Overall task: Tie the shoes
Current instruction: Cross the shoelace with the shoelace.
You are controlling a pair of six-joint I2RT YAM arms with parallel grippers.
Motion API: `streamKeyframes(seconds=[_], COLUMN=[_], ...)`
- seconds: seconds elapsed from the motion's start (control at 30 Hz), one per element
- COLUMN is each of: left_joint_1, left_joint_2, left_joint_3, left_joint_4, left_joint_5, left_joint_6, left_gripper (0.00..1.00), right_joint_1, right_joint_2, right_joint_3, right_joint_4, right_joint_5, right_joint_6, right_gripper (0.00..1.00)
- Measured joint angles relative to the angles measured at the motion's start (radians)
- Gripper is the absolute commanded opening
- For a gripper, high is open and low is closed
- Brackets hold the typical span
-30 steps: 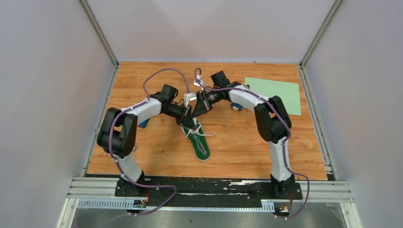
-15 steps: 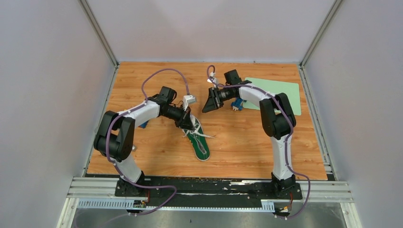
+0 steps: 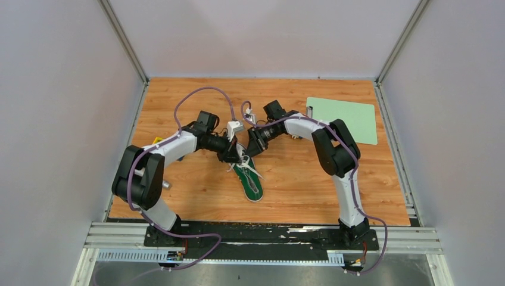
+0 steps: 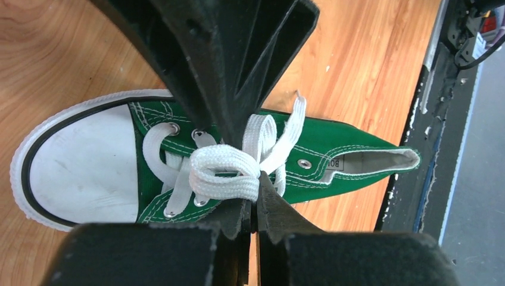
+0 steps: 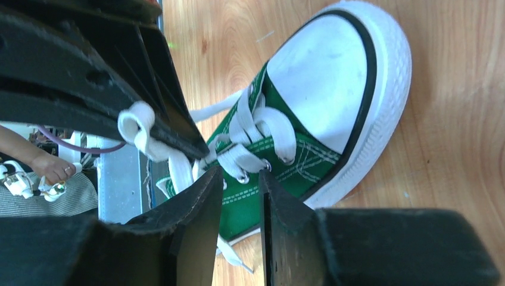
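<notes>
A small green sneaker (image 3: 251, 180) with a white toe cap lies mid-table, toe pointing away from the arm bases. It also shows in the left wrist view (image 4: 333, 152) and the right wrist view (image 5: 315, 77). My left gripper (image 3: 237, 156) (image 4: 255, 192) is shut on a loop of the white laces (image 4: 226, 173) over the eyelets. My right gripper (image 3: 251, 149) (image 5: 241, 174) hovers just above the laced part, its jaws a narrow gap apart with nothing between them. In the right wrist view the held lace loop (image 5: 136, 126) hangs from the left gripper. A loose lace end (image 3: 257, 171) trails to the shoe's right.
A pale green mat (image 3: 345, 119) lies at the back right of the wooden table (image 3: 309, 185). Grey walls close in the table on three sides. Metal rails (image 3: 268, 238) run along the near edge by the arm bases.
My right gripper swung away to the right and back half a second ago, then came back down beside the left gripper over the shoe. The left gripper stayed at the laces.
</notes>
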Motion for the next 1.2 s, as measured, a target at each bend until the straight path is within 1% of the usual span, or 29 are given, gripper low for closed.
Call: streamKeyframes(seconds=[0.17, 0.37, 0.7, 0.97, 1.2], left_joint_1=[-0.002, -0.006, -0.007, -0.008, -0.013], left_joint_2=[-0.021, -0.042, -0.043, -0.043, -0.043], left_joint_3=[-0.022, -0.029, -0.055, -0.058, -0.058], left_joint_4=[0.035, 0.066, 0.106, 0.111, 0.112], left_joint_5=[-0.036, -0.051, -0.042, -0.032, -0.001], left_joint_6=[-0.011, -0.038, -0.094, -0.1, -0.099], left_gripper=[0.07, 0.09, 0.09, 0.09, 0.09], right_joint_1=[-0.006, -0.005, 0.003, 0.003, 0.003], right_joint_2=[-0.001, -0.002, -0.002, -0.002, 0.0], right_joint_3=[-0.022, -0.027, -0.026, -0.024, -0.003], right_joint_4=[-0.045, -0.066, -0.077, -0.082, -0.084], right_joint_5=[-0.026, -0.047, -0.088, -0.138, -0.142], right_joint_6=[-0.068, -0.09, -0.09, -0.072, -0.039], right_gripper=[0.3, 0.31, 0.32, 0.33, 0.33])
